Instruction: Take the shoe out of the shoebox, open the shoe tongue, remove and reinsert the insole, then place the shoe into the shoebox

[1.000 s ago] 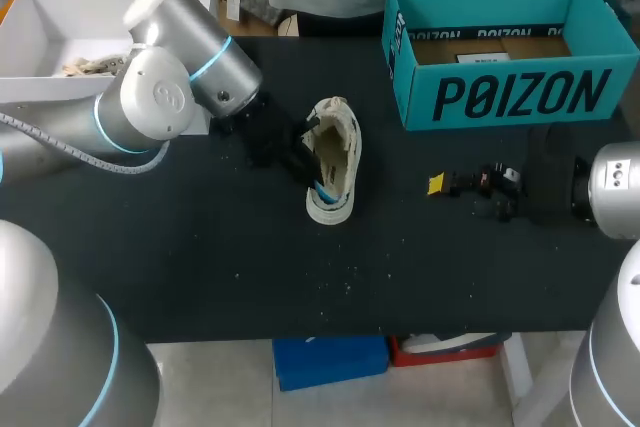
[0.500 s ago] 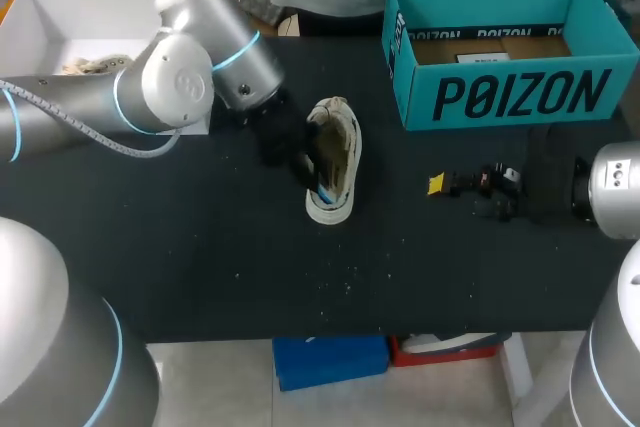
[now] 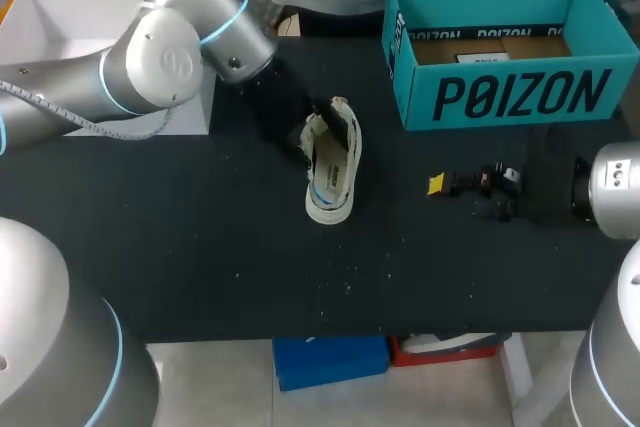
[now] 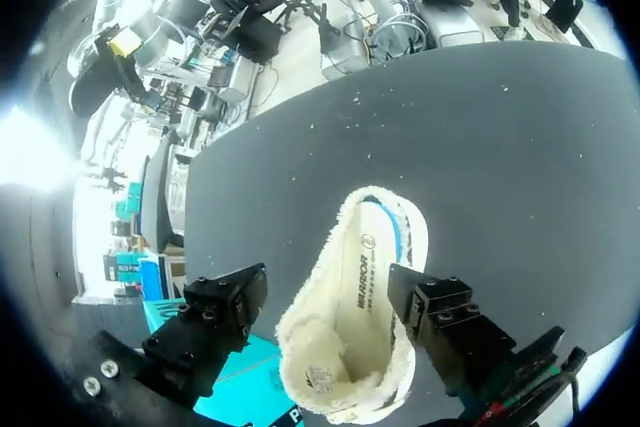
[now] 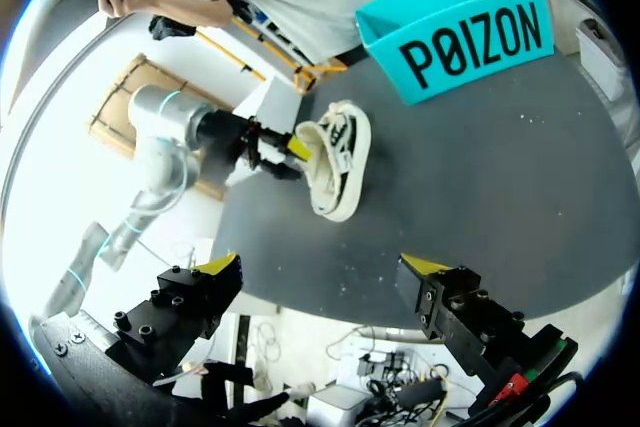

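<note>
A cream shoe (image 3: pixel 331 173) stands upright on the black table (image 3: pixel 200 247), at about the middle, its opening toward my left gripper (image 3: pixel 312 137). In the left wrist view the shoe's tongue end (image 4: pixel 345 347) sits between the two wide-apart fingers (image 4: pixel 215 307), and that gripper (image 4: pixel 325 302) is open. A pale insole with a blue edge (image 4: pixel 368 257) shows inside the shoe. The teal shoebox (image 3: pixel 505 42) stands open at the back right. My right gripper (image 3: pixel 440 186) hovers open over the table's right side, away from the shoe (image 5: pixel 335 157), with nothing between its fingers (image 5: pixel 220 265).
A white open box (image 3: pixel 70 17) stands at the back left, behind my left arm. In the right wrist view the teal shoebox (image 5: pixel 465 32) sits beyond the shoe, and my left gripper (image 5: pixel 272 150) is at the shoe's far side.
My left gripper has gone from shut at the shoe's opening to open, and its arm has shifted toward the back. The shoe stays put. The right arm has not moved.
</note>
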Motion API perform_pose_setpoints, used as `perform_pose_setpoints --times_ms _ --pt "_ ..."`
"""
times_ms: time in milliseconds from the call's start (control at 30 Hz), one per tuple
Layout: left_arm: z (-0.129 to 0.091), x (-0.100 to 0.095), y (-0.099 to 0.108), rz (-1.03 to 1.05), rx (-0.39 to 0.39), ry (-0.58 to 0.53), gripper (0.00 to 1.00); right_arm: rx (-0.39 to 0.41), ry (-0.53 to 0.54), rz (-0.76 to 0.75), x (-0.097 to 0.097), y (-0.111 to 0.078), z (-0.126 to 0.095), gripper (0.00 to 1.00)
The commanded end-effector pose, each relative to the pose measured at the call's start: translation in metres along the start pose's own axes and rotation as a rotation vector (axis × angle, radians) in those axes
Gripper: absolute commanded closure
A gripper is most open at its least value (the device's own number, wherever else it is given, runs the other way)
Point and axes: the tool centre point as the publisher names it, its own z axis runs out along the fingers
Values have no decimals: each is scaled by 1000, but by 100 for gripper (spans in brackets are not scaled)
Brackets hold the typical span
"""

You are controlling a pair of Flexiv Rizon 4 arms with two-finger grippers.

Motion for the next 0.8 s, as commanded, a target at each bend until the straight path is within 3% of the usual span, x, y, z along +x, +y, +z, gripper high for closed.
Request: perform_pose_setpoints --times_ms 33,200,400,800 --pt "2 -10 -10 52 -69 90 100 1 2 0 0 0 -1 0" --pt "6 2 -17 43 -64 250 100 1 2 0 0 0 -1 0" --pt "8 15 -21 0 -63 339 100 1 2 0 0 0 -1 0" --pt "30 32 -26 -7 -66 409 100 1 2 0 0 0 -1 0"
